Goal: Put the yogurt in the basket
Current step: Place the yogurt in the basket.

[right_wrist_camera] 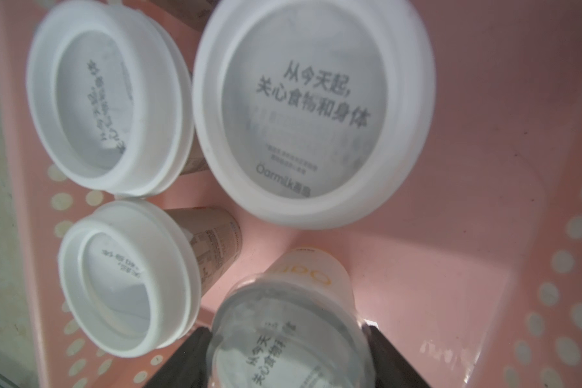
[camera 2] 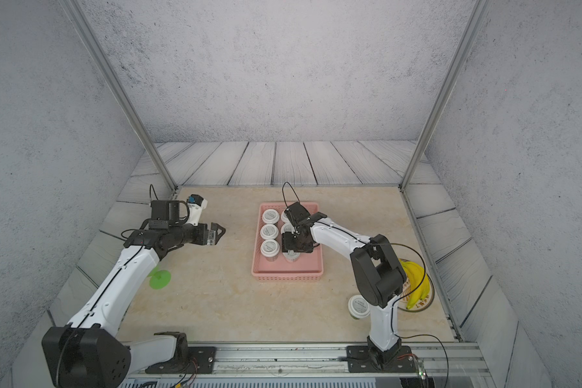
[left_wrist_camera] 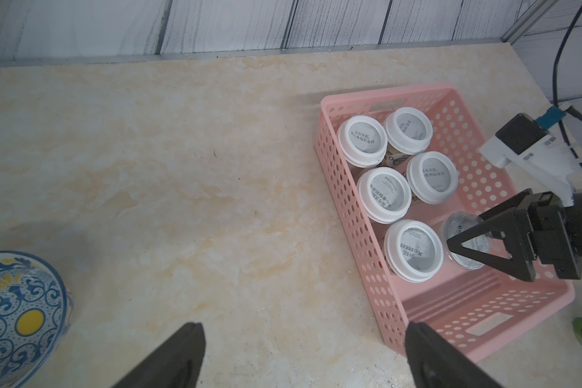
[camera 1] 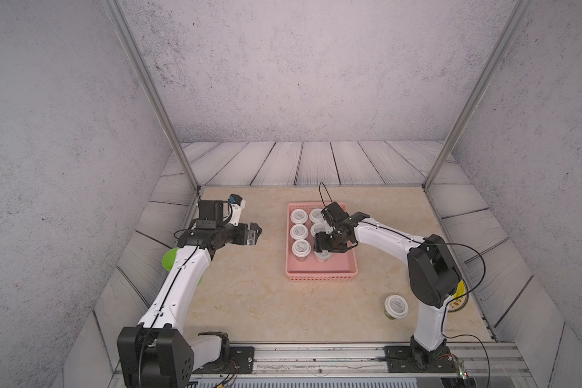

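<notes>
The pink basket [camera 1: 320,277] sits mid-table in both top views. Several yogurt cups [camera 1: 299,230] with white lids stand upright in it in two rows. My right gripper [camera 1: 323,252] reaches down into the basket's near right part. In the right wrist view its fingers press both sides of one more yogurt [right_wrist_camera: 283,336], so it is shut on that lid. That cup stands upright beside the others [left_wrist_camera: 457,225]. Another yogurt [camera 1: 396,306] stands alone on the table by the right arm's base. My left gripper [camera 1: 254,235] hovers open and empty, left of the basket [left_wrist_camera: 484,322].
A bright green cup [camera 1: 169,258] lies behind the left arm. A blue patterned bowl [left_wrist_camera: 14,312] sits at the table's left. Bananas [camera 2: 417,285] lie on a plate at the right edge, behind the right arm. Metal frame posts and walls ring the table.
</notes>
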Controlling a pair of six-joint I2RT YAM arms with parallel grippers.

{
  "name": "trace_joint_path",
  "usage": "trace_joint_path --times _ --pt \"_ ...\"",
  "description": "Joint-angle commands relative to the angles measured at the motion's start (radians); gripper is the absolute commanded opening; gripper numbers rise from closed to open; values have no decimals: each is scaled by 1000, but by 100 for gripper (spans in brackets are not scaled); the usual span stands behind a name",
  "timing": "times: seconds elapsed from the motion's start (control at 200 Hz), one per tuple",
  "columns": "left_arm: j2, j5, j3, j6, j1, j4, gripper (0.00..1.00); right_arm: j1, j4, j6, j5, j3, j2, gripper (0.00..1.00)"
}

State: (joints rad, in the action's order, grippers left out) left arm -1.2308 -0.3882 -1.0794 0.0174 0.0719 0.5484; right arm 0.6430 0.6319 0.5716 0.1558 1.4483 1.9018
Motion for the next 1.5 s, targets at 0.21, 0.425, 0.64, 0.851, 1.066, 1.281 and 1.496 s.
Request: trace_joint_path --times 0.21,0.425,0.64,0.851,1.066,1.281,1.496 --pt "8 -12 7 -11 -12 -5 99 6 -11 3 2 -6 -34 70" --pt "6 -12 0 -10 -12 -1 99 7 -19 11 18 0 9 70" --pt "2 -14 2 -12 -12 -2 98 7 -13 12 28 4 33 70" --pt "1 -13 2 -12 -12 -3 98 7 -6 8 20 8 44 71" --pt "7 -12 3 -13 -11 -3 98 7 2 4 15 14 47 79" --pt "9 -12 2 -13 -12 -1 98 4 35 -8 -19 20 -6 81" --pt "17 -16 2 -13 -11 -1 98 7 85 -17 -66 1 -85 84"
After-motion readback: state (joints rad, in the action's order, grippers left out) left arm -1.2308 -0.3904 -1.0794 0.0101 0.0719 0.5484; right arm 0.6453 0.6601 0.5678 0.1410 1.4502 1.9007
